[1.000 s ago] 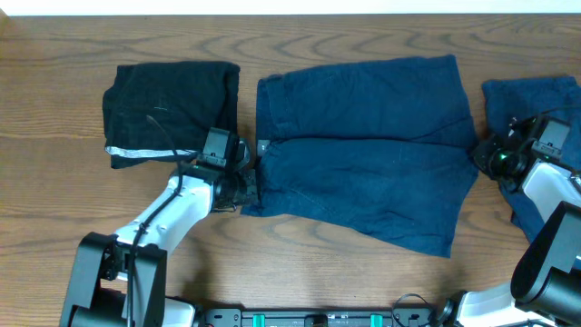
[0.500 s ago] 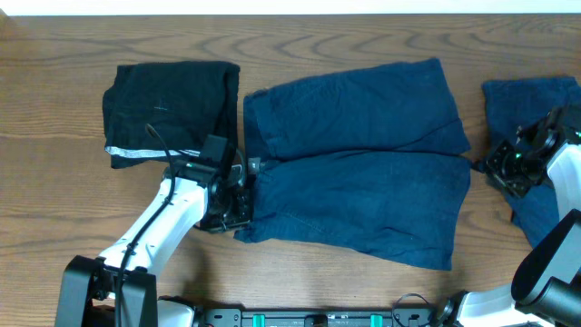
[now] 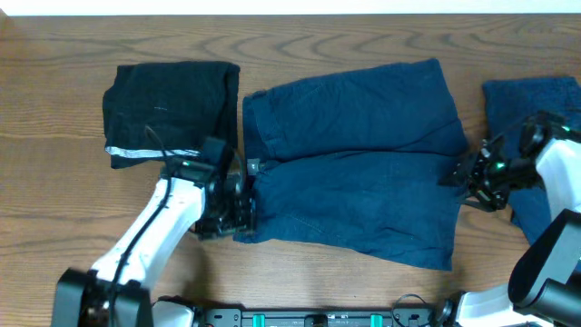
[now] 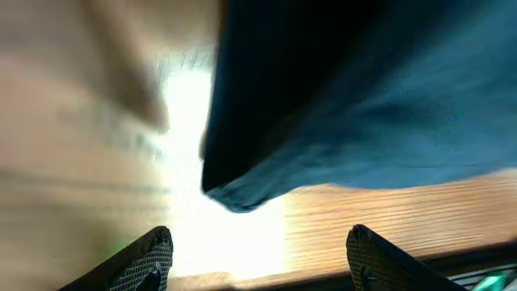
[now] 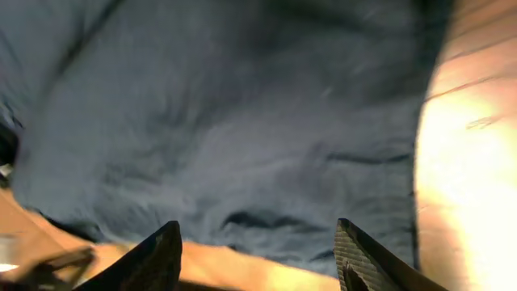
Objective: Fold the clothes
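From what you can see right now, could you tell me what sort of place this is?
Probably a robot bench for folding clothes: wood table, shorts beside a black garment, a left arm and a right arm.

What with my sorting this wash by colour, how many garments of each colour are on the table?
Navy-blue garments: 2, the shorts and a piece at far right.
Black garment with white edge strip: 1.
Total: 3.

Wooden table (image 3: 54, 118), brown with pronounced grain (strong glare in both wrist views). White strip (image 3: 290, 5) along far edge.
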You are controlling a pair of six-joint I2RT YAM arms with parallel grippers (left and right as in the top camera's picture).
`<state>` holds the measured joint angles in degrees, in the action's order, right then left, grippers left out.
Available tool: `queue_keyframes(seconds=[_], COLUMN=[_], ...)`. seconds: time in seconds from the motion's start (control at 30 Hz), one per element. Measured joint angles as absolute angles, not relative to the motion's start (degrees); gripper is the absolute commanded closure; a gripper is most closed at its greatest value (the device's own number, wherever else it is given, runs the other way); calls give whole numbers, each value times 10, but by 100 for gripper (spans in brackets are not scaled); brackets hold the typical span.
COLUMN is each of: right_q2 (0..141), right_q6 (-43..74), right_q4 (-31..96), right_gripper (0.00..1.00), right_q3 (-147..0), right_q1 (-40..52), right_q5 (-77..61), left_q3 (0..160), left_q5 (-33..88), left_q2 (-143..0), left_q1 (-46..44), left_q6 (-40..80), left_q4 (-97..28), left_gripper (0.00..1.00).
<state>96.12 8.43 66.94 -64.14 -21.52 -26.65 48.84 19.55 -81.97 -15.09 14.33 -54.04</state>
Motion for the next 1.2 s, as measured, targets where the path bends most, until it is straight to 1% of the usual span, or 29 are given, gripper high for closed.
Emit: queue_keyframes(seconds=[0.1,0.13,0.17,0.23,0.27,0.3,0.33,0.43,0.7,0.9,1.1,1.2], right_q2=[954,952,950,948,948,947,947,946,946,927,935,944], right_q6=[84,85,85,92,97,102,108,120,171,232,263,277], right_q4=[673,674,673,670,667,666,663,649,532,524,531,532], right_gripper=[41,45,55,92,99,99,99,99,99,99,99,99], right_q3=[-641,-641,-641,-639,-635,-629,-618,-573,-448,-435,-440,-446], right_q1=[-179,-166,-156,-130,-120,-112,-99,-82,-78,-77,-81,-96], right_q5=[-250,-243,-238,-219,-211,-204,-196,-178,-125,-77,-43,-23], left_q3=[516,519,520,520,520,520,519,520,519,519,519,518], left_q5=[196,196,196,196,196,196,196,196,196,196,180,172], left_q2=[-789,-783,-777,-776,-778,-782,-788,-818,-917,-950,-971,-972], left_q1=[-151,-151,-151,-151,-151,-151,-151,-151,-151,-151,-143,-127], left_q6=[135,134,133,131,131,131,130,126,126,126,126,126], left_q4=[-510,-497,-476,-432,-409,-387,-365,-316,-232,-176,-130,-110], left_gripper=[30,33,39,51,56,60,60,61,61,61,60,60])
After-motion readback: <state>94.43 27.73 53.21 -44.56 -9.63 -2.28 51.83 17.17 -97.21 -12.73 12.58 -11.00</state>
